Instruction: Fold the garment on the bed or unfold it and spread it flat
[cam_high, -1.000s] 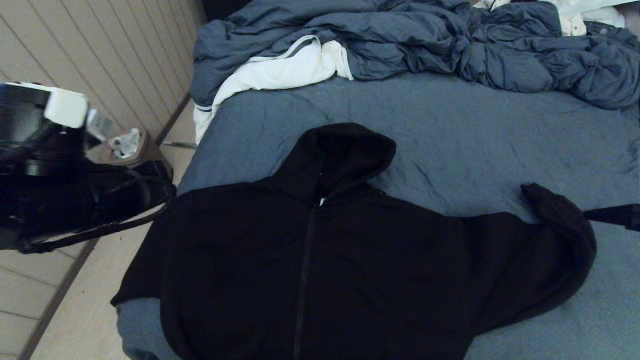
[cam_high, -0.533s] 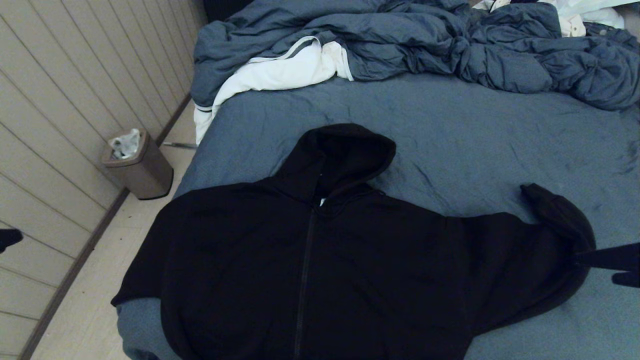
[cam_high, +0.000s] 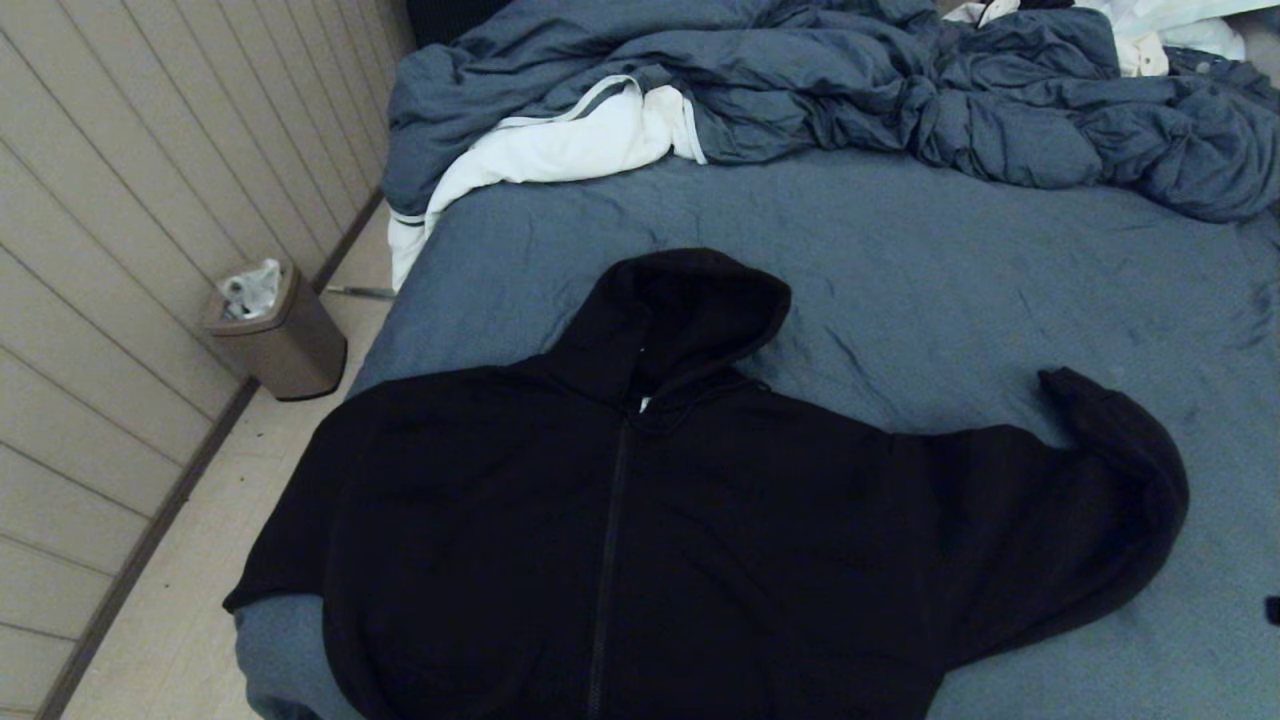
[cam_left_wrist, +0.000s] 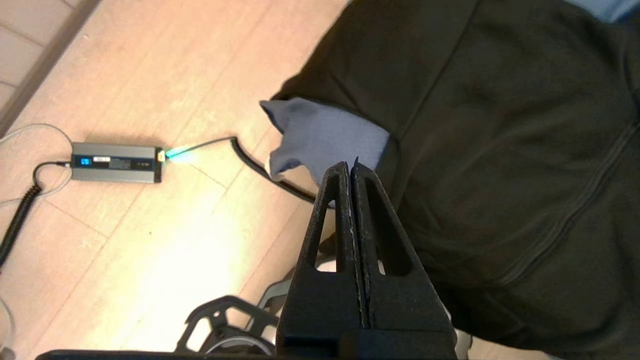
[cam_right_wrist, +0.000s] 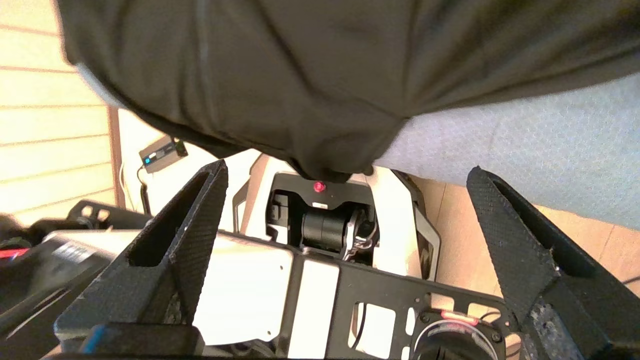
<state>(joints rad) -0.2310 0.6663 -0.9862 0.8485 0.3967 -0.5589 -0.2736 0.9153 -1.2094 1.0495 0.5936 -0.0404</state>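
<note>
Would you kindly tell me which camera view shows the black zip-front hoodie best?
The head view: the black zip-front hoodie lies spread on the blue-grey bed, with hood, zipper and one sleeve visible. The left wrist view shows only its lower front by the bed corner; the right wrist view shows only its hem hanging over the bed edge.

We see the bed (cam_high: 950, 280) carrying a black zip hoodie (cam_high: 640, 520) spread flat, a rumpled blue-grey duvet (cam_high: 800, 90) and a white cloth (cam_high: 560, 145).
</note>
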